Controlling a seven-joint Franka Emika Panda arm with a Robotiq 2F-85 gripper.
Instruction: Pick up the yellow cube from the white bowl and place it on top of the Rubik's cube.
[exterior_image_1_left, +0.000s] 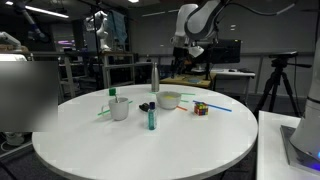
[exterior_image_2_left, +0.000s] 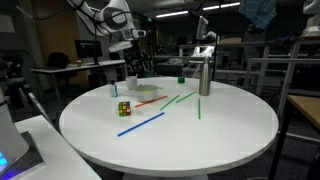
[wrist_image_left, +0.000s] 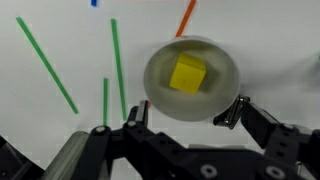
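Note:
The yellow cube (wrist_image_left: 187, 73) lies inside the white bowl (wrist_image_left: 225, 62), seen from straight above in the wrist view. My gripper (wrist_image_left: 185, 113) is open and empty, and hovers above the bowl with one finger on each side of its near rim. In both exterior views the gripper (exterior_image_1_left: 190, 52) (exterior_image_2_left: 129, 58) hangs well above the table. The bowl (exterior_image_1_left: 169, 101) stands near the table's middle, and the Rubik's cube (exterior_image_1_left: 201, 108) (exterior_image_2_left: 124, 108) sits on the table a short way beside it.
A white cup, a small teal bottle (exterior_image_1_left: 151, 117) and a tall metal bottle (exterior_image_1_left: 154, 76) (exterior_image_2_left: 205, 75) stand on the round white table (exterior_image_1_left: 140, 150). Green (wrist_image_left: 118, 65), orange (wrist_image_left: 186, 17) and blue (exterior_image_2_left: 140, 124) sticks lie around the bowl.

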